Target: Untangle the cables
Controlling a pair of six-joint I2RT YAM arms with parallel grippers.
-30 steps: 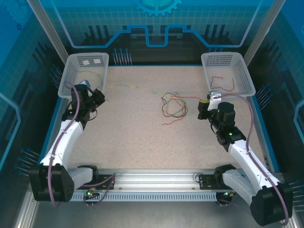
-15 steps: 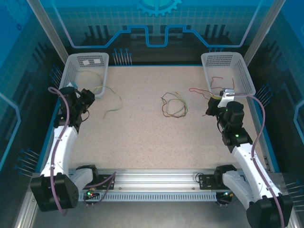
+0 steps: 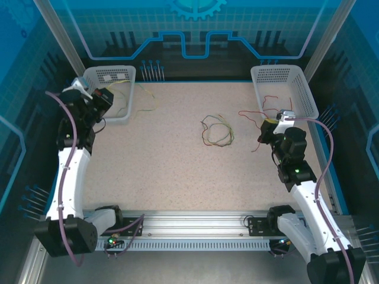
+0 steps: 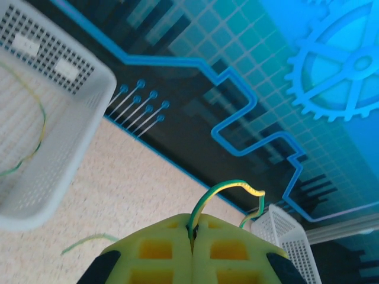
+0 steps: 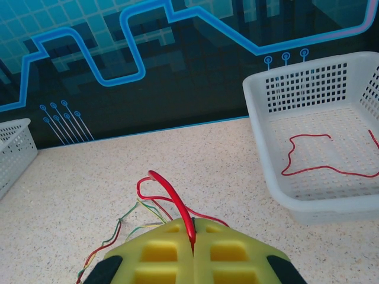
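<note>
Left claw (image 4: 192, 232) and right claw (image 5: 192, 239) each pinch one wire.
Left's yellow-green wire (image 4: 231, 184) drapes across the upper-left basket (image 3: 133, 77); right's red wire (image 5: 174, 201) loops near the upper-right basket (image 5: 320, 207); tangled cables (image 3: 217, 131) lie mid-frame.

Robotics lab test cell: speckled tabletop (image 3: 177, 165) enclosed by blue circuit-patterned panels (image 3: 195, 29), aluminium mounting rail (image 3: 189, 223) along near edge.
</note>
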